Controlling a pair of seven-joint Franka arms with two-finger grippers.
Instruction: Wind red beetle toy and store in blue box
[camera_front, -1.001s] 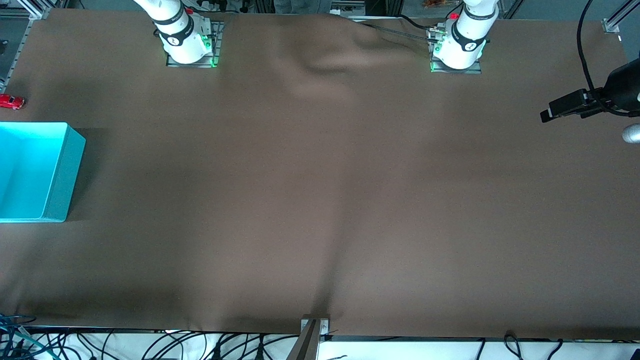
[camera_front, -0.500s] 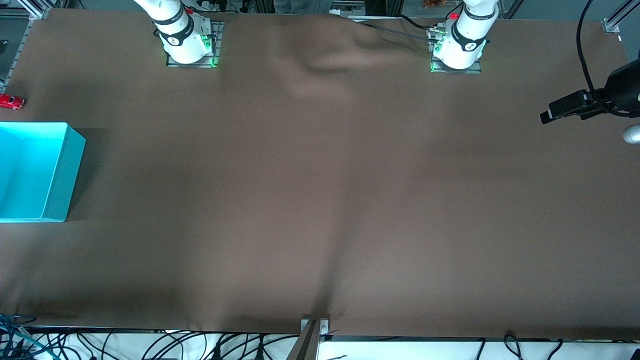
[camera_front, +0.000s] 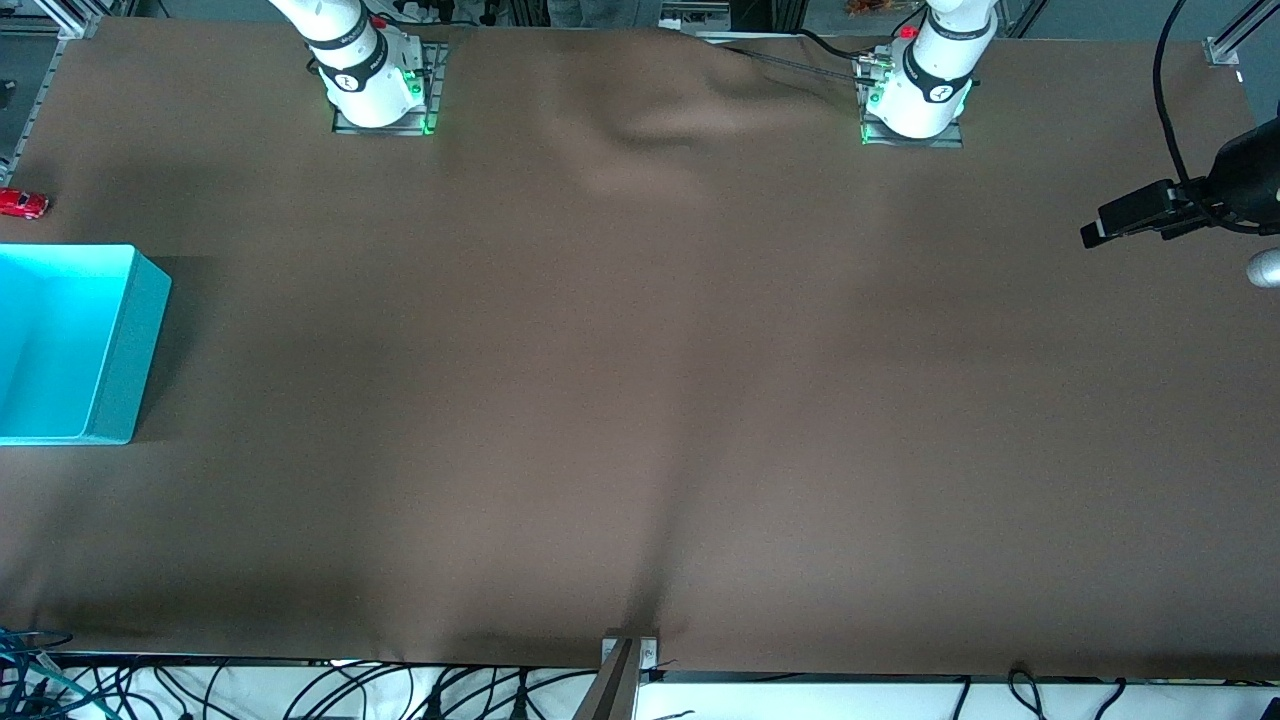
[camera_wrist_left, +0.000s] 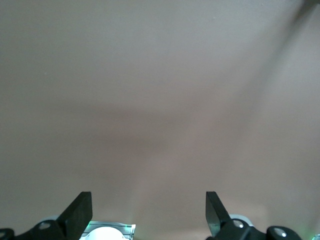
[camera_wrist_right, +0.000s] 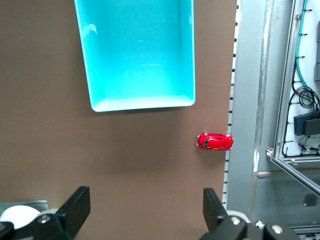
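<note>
Red beetle toy: The red beetle toy sits on the counter at the right arm's end, close to the counter's edge, a little farther from the front camera than the blue box. Near the box, not touching it.

Blue box: Open side up, bright cyan inside, nothing in it. I judge it is set close to the toy so the final transfer is short.

Right gripper: My right gripper is held high over the counter, looking down on both toy and box. Fingers spread wide, holding nothing. The height suits a survey before descent, in my judgement.

Left gripper: My left gripper hangs over bare counter at the left arm's end, jaws wide, empty. This arm waits; nothing of the task lies within its sight.

Views compared: The front view shows the two bases and the left gripper and cuts the box at the picture's edge; the right gripper does not appear there. The right wrist view alone shows the box's whole end wall and the toy's dark windows. The left wrist view shows bare counter and part of an arm's base.

Task status: Winding not yet begun; toy untouched, by my reading.
</note>
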